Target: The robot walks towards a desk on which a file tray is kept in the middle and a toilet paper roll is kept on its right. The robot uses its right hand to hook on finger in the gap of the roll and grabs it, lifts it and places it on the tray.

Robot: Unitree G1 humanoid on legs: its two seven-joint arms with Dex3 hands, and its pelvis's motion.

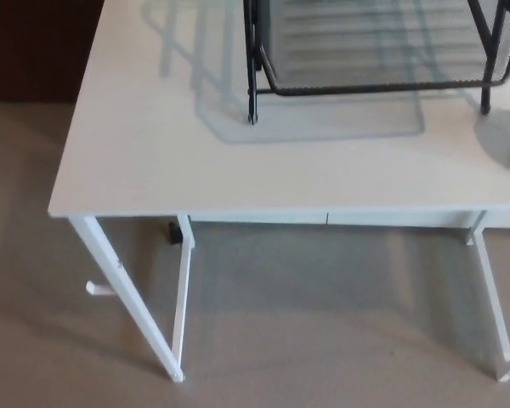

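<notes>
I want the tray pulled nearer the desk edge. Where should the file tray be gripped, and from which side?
Probably the file tray by its front rail, approached from the near edge of the desk: that thin bar faces the robot and stands raised off the desktop on legs, so fingers could hook under it.
</notes>
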